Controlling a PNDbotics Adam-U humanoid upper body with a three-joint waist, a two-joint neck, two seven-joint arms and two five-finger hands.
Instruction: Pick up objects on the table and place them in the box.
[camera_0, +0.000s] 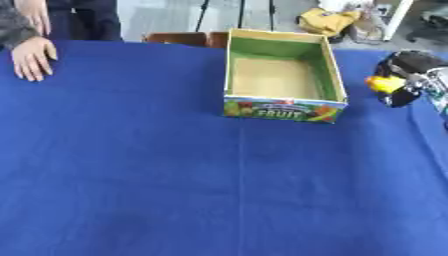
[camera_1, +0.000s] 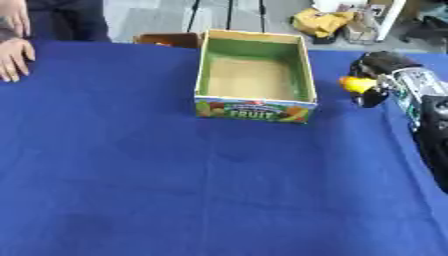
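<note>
Hidden or unclear: the right hand (camera_1: 378, 79) enters from the right edge, its black fingers curled round a small yellow-orange object (camera_1: 353, 84); only the side of that object facing the box shows, and its shape beyond rounded cannot be made out. Wrist and forearm are cut off by the frame edge. The left hand shows in neither view. A person's hand (camera_0: 32, 56) lies flat on the far left of the cloth; the arm is cut by the frame, and it touches none of the task's things.

Surface: table covered by a blue cloth (camera_0: 175, 175), with a faint crease running from the box front toward the near edge. Beyond the far edge: grey floor, thin dark legs of a stand, a yellow bundle (camera_0: 325, 21), and a brown item (camera_0: 179, 38) just behind the box's far left corner, partly hidden by the table edge.

Count: one box (camera_0: 326, 65), open-topped, green inner walls, cardboard floor, front panel printed "FRUIT" with fruit pictures; nothing visible inside. One held object, to the right of the box and apart from its right wall, held up off the cloth. One robot hand in view
</note>
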